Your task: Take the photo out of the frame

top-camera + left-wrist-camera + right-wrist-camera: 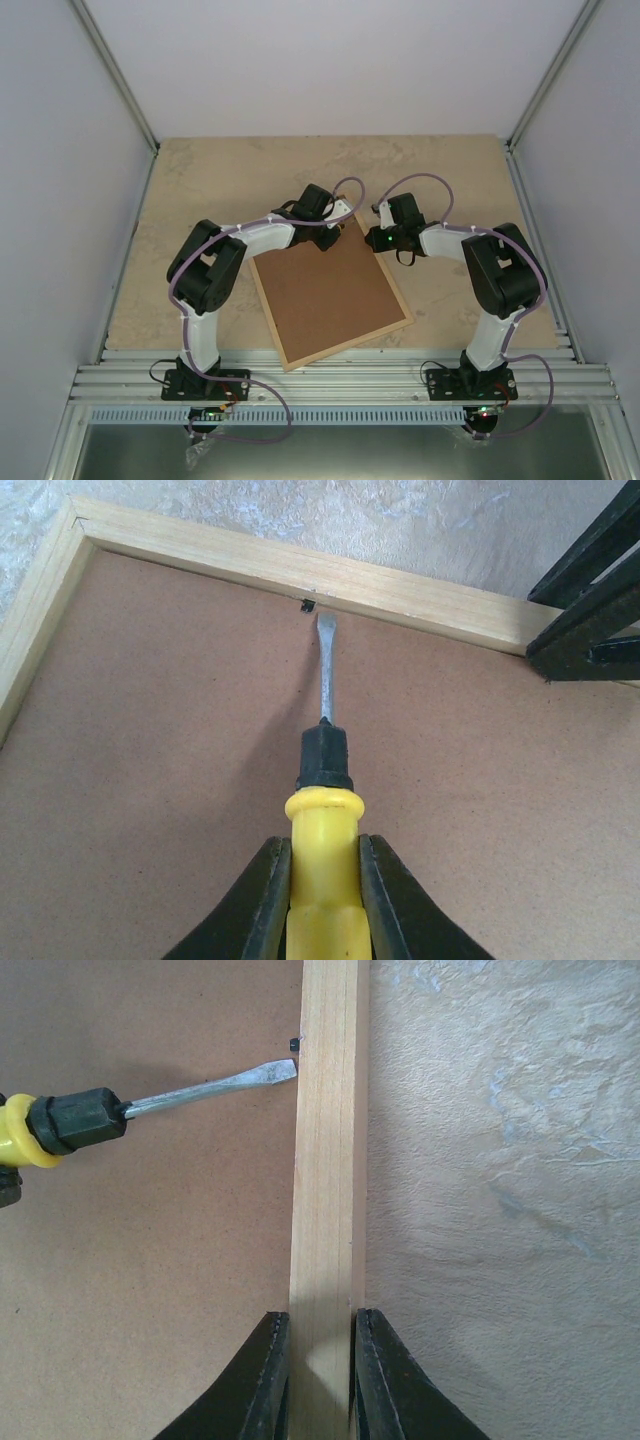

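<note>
The frame [398,296] of pale wood lies face down on the table, its brown backing board [330,295] facing up. The photo is hidden under the board. My left gripper [323,855] is shut on the yellow handle of a flat screwdriver [322,800]. Its blade points at a small black tab [308,605] on the inner edge of the frame's right rail [250,565] and stops just short of it. My right gripper [320,1325] is shut on the same wooden rail [328,1160], one finger on each side, a little way along from the tab [293,1042] and the blade [230,1085].
Both wrists meet over the frame's far corner [355,215]. The beige mottled tabletop [500,1210] surrounds the frame. White walls enclose the table on three sides. An aluminium rail [340,385] carries the arm bases at the near edge.
</note>
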Available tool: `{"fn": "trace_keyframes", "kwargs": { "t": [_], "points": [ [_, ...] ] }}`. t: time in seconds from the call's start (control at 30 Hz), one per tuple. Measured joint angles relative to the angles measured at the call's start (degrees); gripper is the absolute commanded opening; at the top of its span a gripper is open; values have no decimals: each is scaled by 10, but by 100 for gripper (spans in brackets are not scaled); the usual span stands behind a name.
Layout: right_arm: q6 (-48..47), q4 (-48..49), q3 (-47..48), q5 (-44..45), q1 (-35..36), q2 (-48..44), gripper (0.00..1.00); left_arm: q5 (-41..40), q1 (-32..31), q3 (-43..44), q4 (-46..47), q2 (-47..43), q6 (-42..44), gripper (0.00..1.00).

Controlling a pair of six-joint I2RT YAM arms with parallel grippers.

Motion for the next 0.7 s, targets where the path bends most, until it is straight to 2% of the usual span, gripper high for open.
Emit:
{"fn": "trace_keyframes", "kwargs": {
  "t": [0.7],
  "points": [
    [0,2,0,0,2,1,6,-8,2,8,-12,0,4,0]
  ]
}}
